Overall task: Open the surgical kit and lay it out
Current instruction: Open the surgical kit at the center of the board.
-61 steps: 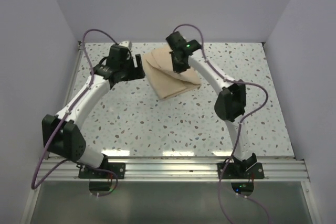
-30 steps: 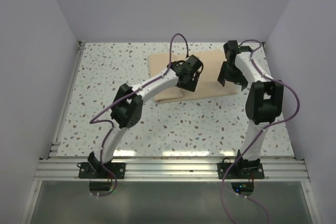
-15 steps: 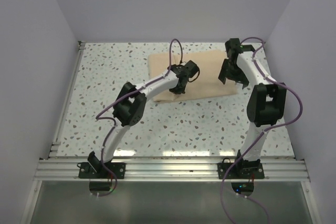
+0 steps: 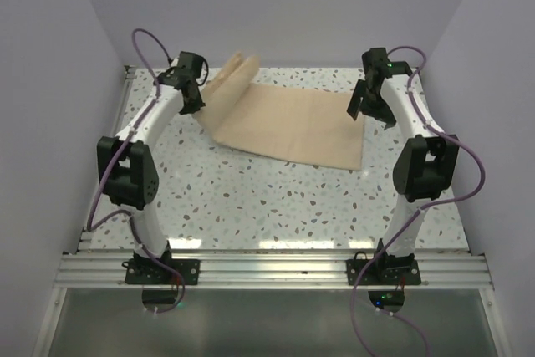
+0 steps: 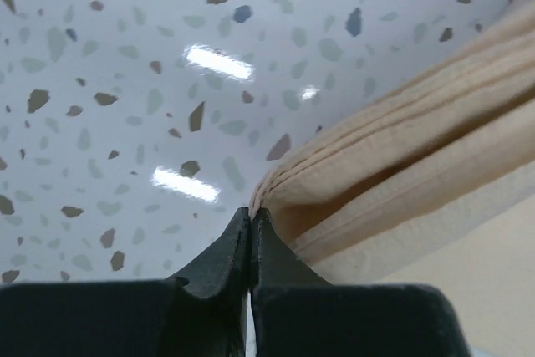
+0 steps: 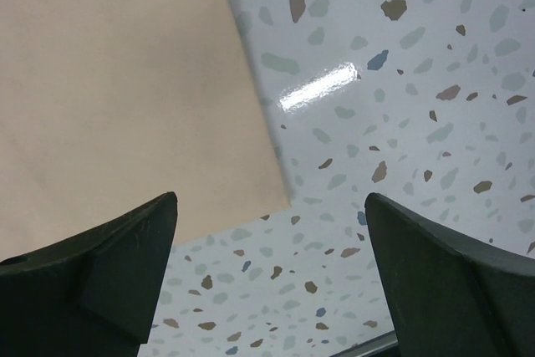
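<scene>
On speckled table (image 4: 251, 206), left claw (image 5: 251, 211) pinching cloth wrap's (image 4: 288, 123) raised fold, right claw (image 6: 269, 206) wide open, empty

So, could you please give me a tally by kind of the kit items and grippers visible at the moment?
Cloth wraps: 1, the tan cloth wrap, partly unfolded.
Grippers: 2, the left gripper shut on the wrap's folded edge, the right gripper open over its right edge.
Total: 3
</scene>
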{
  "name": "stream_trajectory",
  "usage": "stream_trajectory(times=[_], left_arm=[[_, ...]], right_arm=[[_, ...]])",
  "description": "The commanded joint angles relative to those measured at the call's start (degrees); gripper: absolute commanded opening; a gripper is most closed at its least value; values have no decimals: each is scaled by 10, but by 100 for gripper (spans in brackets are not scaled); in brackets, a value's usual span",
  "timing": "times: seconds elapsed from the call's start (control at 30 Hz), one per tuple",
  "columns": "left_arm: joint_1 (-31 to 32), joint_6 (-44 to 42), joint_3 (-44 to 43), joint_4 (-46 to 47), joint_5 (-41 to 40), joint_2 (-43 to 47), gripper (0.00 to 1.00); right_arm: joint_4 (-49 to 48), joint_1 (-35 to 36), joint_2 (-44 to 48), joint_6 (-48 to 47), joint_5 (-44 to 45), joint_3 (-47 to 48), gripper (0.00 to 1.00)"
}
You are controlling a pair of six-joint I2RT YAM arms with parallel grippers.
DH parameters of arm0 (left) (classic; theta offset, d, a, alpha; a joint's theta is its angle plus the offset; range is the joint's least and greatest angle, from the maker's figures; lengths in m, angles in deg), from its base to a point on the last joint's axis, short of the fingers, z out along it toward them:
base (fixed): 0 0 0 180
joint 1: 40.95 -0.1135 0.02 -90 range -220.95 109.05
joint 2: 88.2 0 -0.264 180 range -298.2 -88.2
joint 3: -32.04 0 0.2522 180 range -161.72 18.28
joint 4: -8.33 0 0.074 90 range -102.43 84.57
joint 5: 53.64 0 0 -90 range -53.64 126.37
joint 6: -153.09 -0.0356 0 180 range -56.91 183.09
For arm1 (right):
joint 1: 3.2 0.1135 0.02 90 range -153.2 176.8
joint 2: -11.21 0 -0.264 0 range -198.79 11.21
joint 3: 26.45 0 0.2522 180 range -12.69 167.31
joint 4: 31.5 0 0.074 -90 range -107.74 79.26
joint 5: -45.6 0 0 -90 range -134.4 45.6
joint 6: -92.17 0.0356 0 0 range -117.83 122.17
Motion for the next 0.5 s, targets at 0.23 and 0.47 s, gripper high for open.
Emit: stream_trajectory(times=[0.23,0.47], left_arm=[[-132,32,144,39,66,31,100],[-133,23,218,62,86,80,98]], right_arm=[[29,1,-28,-10,-20,98,99],[4,-7,-65,-14,-36,131,98]])
